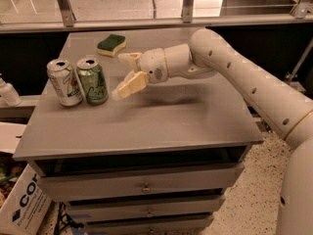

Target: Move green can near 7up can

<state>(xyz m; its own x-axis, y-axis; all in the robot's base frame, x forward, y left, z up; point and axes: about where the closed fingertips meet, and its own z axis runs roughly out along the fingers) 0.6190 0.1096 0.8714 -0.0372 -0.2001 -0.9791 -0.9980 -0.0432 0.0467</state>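
The green can [93,81] stands upright on the grey cabinet top [161,116] at the left, right beside the 7up can [64,82], which is mostly white with a red-orange spot. The two cans nearly touch. My gripper [122,74] is open and empty, a little to the right of the green can and apart from it, with one cream finger [129,85] low and forward and the other [128,59] farther back.
A green and yellow sponge [111,44] lies at the back of the top. A white bottle [8,92] stands on a lower ledge at the far left. A cardboard box [19,204] sits on the floor at the left. Drawers are below the top.
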